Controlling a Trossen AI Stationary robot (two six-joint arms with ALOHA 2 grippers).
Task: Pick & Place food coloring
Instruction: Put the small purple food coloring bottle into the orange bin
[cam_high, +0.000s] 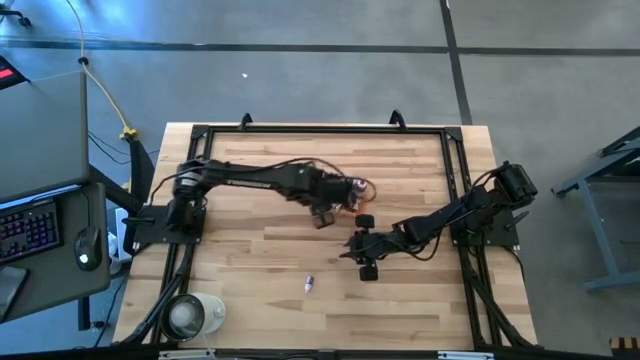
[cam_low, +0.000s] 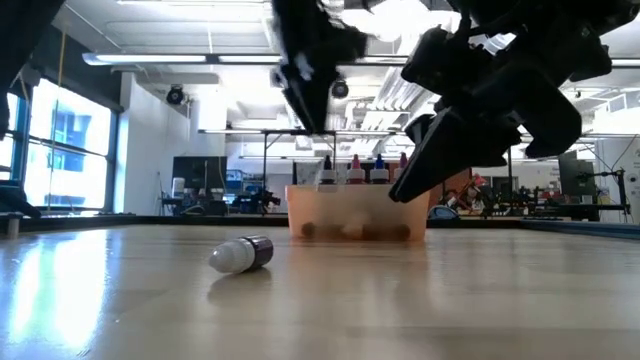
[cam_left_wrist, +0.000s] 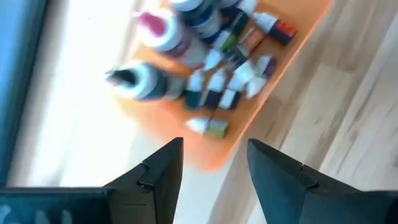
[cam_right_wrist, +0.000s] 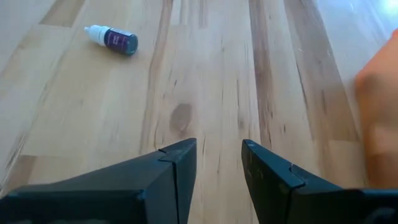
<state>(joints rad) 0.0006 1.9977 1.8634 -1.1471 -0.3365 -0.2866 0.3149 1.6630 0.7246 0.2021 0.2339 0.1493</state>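
My left gripper (cam_high: 322, 213) hangs over the middle of the wooden table (cam_high: 250, 260), just beside the orange tray (cam_left_wrist: 283, 59). Its two dark fingers (cam_left_wrist: 158, 171) stand apart with nothing between them, and past them I look down into the tray, where a crowd of food coloring bottles (cam_left_wrist: 214, 68) lies packed together: white pointed tips, dark and coloured labels, and one larger bottle with a pink cap (cam_left_wrist: 152, 25) among them. In the low view the tray (cam_low: 355, 212) sits on the far side of the table with several bottle tops showing above its rim.

My right gripper (cam_high: 363, 252) hovers above the table nearer the front edge, close to the tray's other side. Its fingers (cam_right_wrist: 177, 168) are also parted and hold nothing. Ahead of them a single food coloring bottle (cam_right_wrist: 112, 38) lies on its side on the bare wood, well apart from the tray, with a white tip and a dark purple label. The high view shows it (cam_high: 309, 285) alone in front of the grippers; the low view shows it (cam_low: 241, 254) lying flat, whitish end toward the left.

A white round cup (cam_high: 190, 314) stands at the table's front left corner.
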